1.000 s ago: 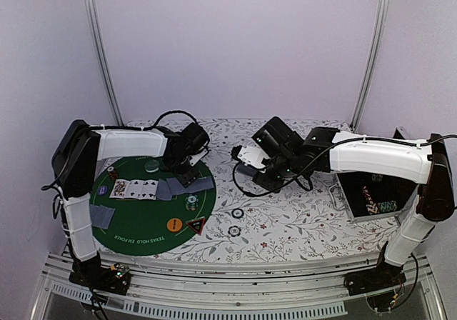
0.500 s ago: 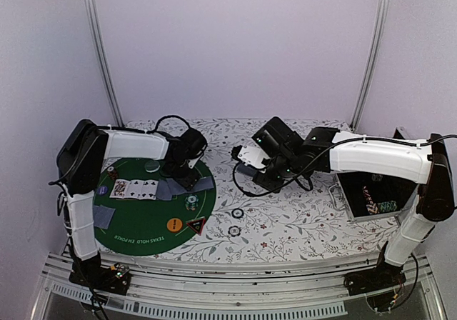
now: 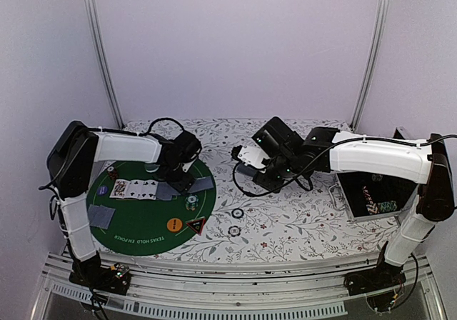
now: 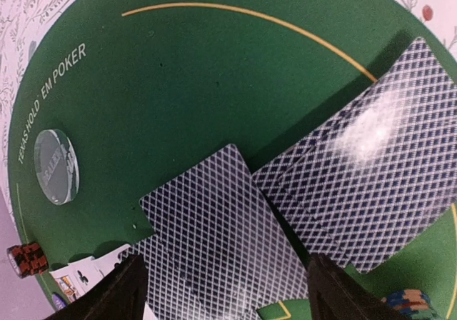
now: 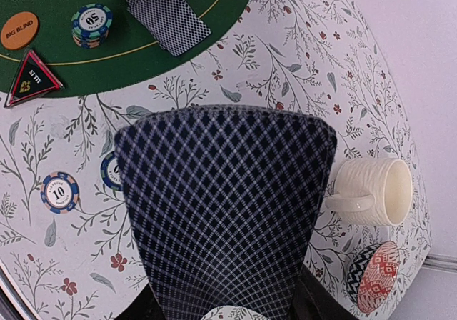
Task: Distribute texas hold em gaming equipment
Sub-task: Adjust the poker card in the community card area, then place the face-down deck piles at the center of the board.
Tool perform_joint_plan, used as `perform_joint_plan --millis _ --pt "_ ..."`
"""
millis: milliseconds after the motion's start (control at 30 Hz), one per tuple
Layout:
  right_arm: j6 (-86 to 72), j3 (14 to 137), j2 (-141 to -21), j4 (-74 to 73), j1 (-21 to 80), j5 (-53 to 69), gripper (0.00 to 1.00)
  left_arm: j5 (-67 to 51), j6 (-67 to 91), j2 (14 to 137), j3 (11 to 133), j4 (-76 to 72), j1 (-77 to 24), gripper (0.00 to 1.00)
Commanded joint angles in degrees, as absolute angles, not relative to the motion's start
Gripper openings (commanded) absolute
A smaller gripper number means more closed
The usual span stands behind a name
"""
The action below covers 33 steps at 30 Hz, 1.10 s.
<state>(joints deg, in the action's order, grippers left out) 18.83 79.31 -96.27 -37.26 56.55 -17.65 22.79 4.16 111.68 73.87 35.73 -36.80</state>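
Hovering spread wide and empty, the left end effector [image 4: 228, 302] hangs over face-down cards [image 4: 221, 241] on the green mat [image 4: 178, 70]. The right end effector [image 5: 225, 311] clamps the deck [image 5: 225, 206] above the desk [image 5: 285, 63]. Lifting straight up should spare the dealt cards. The mat's 6 o'clock rim reads "TEXAS HOLD'EM POKER". At the deck's 8 o'clock an orange button [image 5: 18, 30] reads "BIG BLIND", and at 6 o'clock a chip [image 5: 60, 192] reads "10".

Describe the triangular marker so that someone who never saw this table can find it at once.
Start at the round green mat on the left half of the table. Near its front right edge lie an orange disc and, just right of it, the marker. It is the only triangle there: black with a red border, while its neighbours are round.
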Motion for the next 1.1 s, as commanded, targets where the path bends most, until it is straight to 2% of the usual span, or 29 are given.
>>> perform_joint_plan --millis 0,333,500,800,1067 --pt "18.0 78.8 -94.4 -37.1 56.5 -17.9 0.48 21.4 4.7 108.9 73.2 36.0 -36.7 0.79" --pt "17.5 78.5 -95.0 -36.8 56.5 -17.7 0.48 15.0 4.6 104.1 72.5 32.8 -36.6 0.79" --pt "12.1 77.0 -96.7 -38.2 55.2 -12.1 0.48 11.9 6.2 97.0 70.6 30.5 -34.2 0.80" --pt "-2.4 74.5 -106.3 -42.7 51.1 -2.0 0.46 11.6 7.8 86.9 65.8 27.4 -28.9 0.81" --pt "-6.6 74.4 -113.1 -45.3 48.8 3.0 0.47 11.8 7.1 82.7 62.3 26.6 -25.9 0.81"
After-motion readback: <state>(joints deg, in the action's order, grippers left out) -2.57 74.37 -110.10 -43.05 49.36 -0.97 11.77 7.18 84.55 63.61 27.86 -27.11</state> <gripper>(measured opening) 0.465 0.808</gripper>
